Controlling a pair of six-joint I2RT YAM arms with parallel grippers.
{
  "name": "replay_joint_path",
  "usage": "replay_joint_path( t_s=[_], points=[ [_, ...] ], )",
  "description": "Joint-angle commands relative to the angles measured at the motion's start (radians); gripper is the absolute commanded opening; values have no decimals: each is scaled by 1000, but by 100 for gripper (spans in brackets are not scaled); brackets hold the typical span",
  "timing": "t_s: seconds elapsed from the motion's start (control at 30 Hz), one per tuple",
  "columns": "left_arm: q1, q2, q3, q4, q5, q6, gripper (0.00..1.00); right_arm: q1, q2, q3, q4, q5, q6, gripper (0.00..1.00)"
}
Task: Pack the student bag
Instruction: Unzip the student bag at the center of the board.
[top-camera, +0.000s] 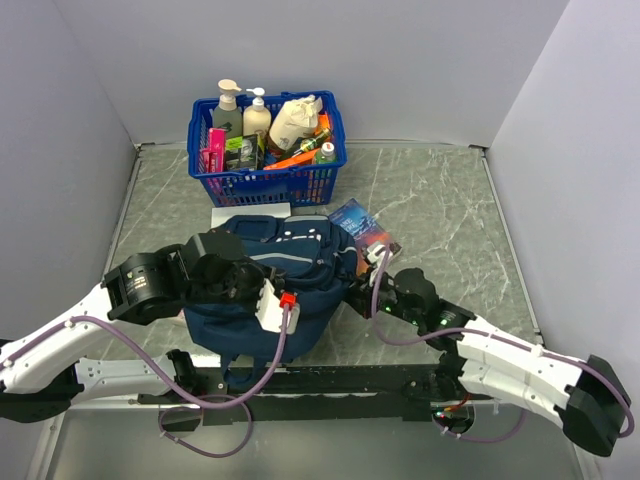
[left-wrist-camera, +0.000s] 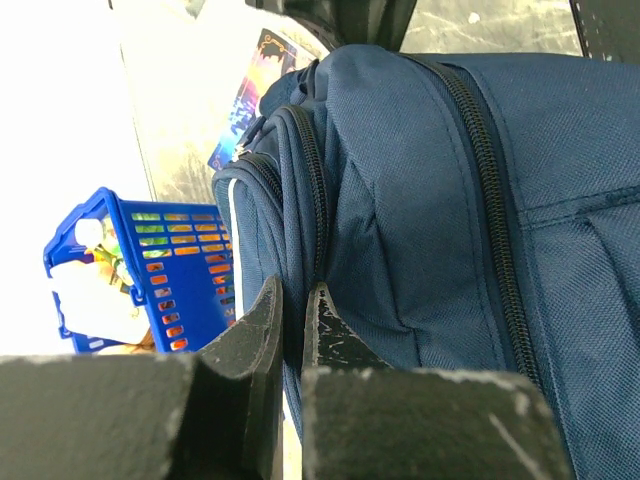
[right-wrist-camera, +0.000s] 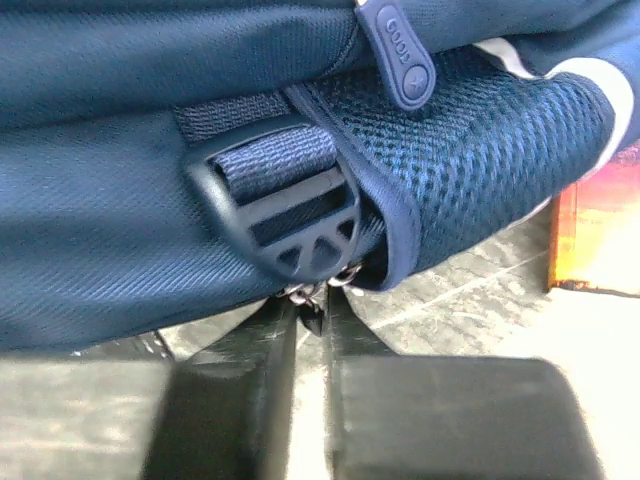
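The student bag (top-camera: 300, 265) is a navy backpack lying in the middle of the table, in front of the arms. My left gripper (top-camera: 262, 282) rests on top of it. In the left wrist view the gripper (left-wrist-camera: 297, 300) is shut on a fold of the bag's fabric (left-wrist-camera: 420, 200) beside a zipper. My right gripper (top-camera: 352, 296) is at the bag's right edge. In the right wrist view it (right-wrist-camera: 312, 300) is shut on a small metal zipper pull (right-wrist-camera: 315, 291) just under a dark strap buckle (right-wrist-camera: 285, 215).
A blue mesh basket (top-camera: 265, 185) of bottles and tubes stands behind the bag; it also shows in the left wrist view (left-wrist-camera: 150, 270). A colourful book (top-camera: 362, 232) lies by the bag's far right corner. White paper (top-camera: 245, 216) lies under the bag's far edge. Grey walls enclose the table.
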Motion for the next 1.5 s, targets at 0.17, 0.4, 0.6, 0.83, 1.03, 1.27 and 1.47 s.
replay_joint_path(
  t_s=[0.17, 0.4, 0.6, 0.83, 1.03, 1.27, 1.47],
  points=[
    [5, -12, -39, 268, 50, -167, 2, 4, -193, -10, -104, 124, 33, 0],
    [5, 3, -90, 334, 43, -287, 9, 4, -284, 19, -250, 192, 74, 0],
    [5, 102, -89, 367, 72, -365, 1, 27, -371, 70, -374, 175, 111, 0],
    [5, 224, -62, 362, 51, -437, 1, 38, -436, 135, -479, 135, 131, 0],
    [12, 274, -101, 482, 30, -552, 1, 64, -457, 174, -575, 106, 154, 0],
    [46, 423, -29, 494, 44, -699, 1, 85, -497, 332, -738, 150, 137, 0],
    [104, 676, 218, 331, 90, -821, 1, 90, -456, 364, -737, 71, 151, 0]
  ],
)
